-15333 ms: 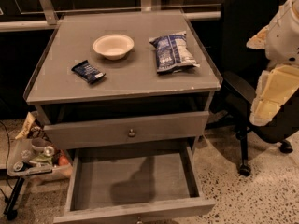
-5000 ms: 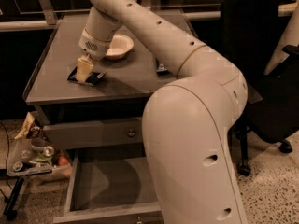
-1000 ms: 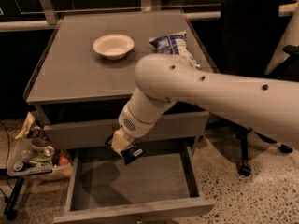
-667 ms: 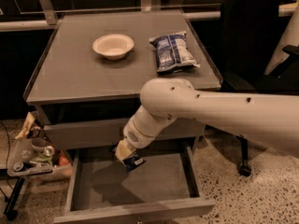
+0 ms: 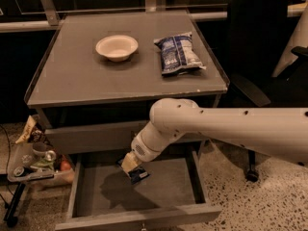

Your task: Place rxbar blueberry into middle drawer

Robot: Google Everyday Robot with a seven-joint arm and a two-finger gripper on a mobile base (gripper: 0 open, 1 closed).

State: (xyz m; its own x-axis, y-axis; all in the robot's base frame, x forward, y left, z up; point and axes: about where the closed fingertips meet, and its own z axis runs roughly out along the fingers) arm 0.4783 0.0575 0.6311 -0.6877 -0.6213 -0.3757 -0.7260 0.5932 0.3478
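Note:
My gripper (image 5: 131, 166) reaches down from the right, below the cabinet top and over the open middle drawer (image 5: 91, 196). It is shut on the rxbar blueberry (image 5: 139, 174), a small dark blue bar with white print. The bar hangs tilted just above the drawer floor, toward the drawer's back middle. The drawer is pulled out and its grey floor shows on both sides of the bar.
On the cabinet top stand a white bowl (image 5: 117, 47) and a blue-and-white chip bag (image 5: 177, 53). The upper drawer front (image 5: 86, 137) is closed. A black office chair (image 5: 260, 42) stands at the right. A cart with clutter (image 5: 33, 160) stands at the left.
My gripper has lowered with the bar from in front of the upper drawer down into the open middle drawer.

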